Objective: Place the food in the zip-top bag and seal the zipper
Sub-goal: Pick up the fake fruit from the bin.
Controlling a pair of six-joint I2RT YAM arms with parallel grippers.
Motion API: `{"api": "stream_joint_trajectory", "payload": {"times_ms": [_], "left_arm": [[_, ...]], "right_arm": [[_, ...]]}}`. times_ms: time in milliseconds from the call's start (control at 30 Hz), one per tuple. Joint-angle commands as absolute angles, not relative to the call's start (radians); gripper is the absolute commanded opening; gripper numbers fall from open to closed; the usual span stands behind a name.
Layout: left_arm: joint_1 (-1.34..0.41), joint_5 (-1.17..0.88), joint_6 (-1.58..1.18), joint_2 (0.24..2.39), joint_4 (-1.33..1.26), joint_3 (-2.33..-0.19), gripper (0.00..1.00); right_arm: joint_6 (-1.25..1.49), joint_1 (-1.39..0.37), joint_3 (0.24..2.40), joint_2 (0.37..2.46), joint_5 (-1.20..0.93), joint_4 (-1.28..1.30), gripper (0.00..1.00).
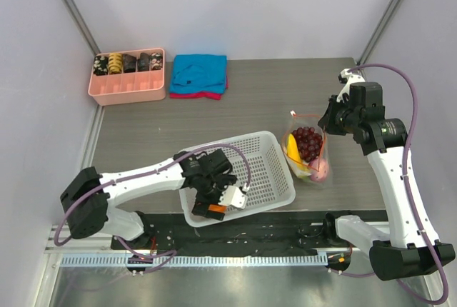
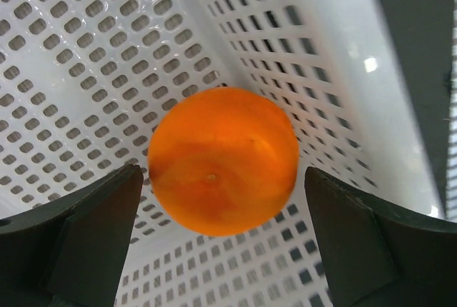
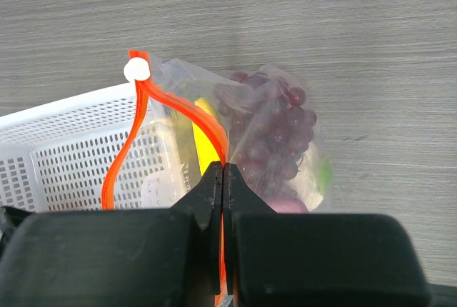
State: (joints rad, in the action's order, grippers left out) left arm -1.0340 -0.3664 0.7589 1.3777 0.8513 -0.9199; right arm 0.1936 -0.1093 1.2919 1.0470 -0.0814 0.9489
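Inside basket: left gripper was spread open astride orange | right gripper was clamped on zipper | centred closure was advised

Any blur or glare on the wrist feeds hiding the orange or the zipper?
Left wrist: orange sharp, left tool dark and soft-edged, one small glare spot on the basket wall. Right wrist: zipper and table grain crisp, right tool a dark, shadowed mass up close.

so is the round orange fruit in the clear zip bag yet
Not yet: the round orange fruit lies in the white mesh plastic basket, between the fingers of the open left hand.
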Motion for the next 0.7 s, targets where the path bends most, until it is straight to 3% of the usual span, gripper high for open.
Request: {"api": "stream_joint_trajectory", "payload": {"times_ms": [0, 100, 200, 233, 333, 500, 667], "left_arm": [[-1.035, -0.293, 0.788, 1.442, 0.67, -0.891, 1.0], [-1.034, -0.253, 0.814, 1.48, 0.647, -0.893, 0.99], [-0.988, -0.265, 0.834, 1.506, 0.661, -0.913, 0.82], [-0.964, -0.288, 0.827, 1.509, 0.676, -0.935, 0.68], [-0.894, -0.395, 0.799, 1.508, 0.779, -1.09, 0.47], [-0.882, -0.503, 0.698, 1.448, 0.72, -1.268, 0.46], [-0.893, -0.577, 0.272, 1.555, 0.493, -1.572, 0.37]], "right_arm": [[0.19, -0.113, 1.305, 1.042, -0.089, 0.908, 0.01], [0.187, -0.112, 1.308, 1.04, -0.08, 0.908, 0.01], [0.184, -0.112, 1.304, 1.04, -0.08, 0.908, 0.01], [0.186, -0.113, 1.302, 1.037, -0.078, 0.91, 0.01], [0.183, -0.112, 1.302, 1.031, -0.077, 0.908, 0.01], [0.181, -0.112, 1.299, 1.032, -0.097, 0.908, 0.01], [0.183, -0.112, 1.292, 1.032, -0.1, 0.908, 0.01]]}}
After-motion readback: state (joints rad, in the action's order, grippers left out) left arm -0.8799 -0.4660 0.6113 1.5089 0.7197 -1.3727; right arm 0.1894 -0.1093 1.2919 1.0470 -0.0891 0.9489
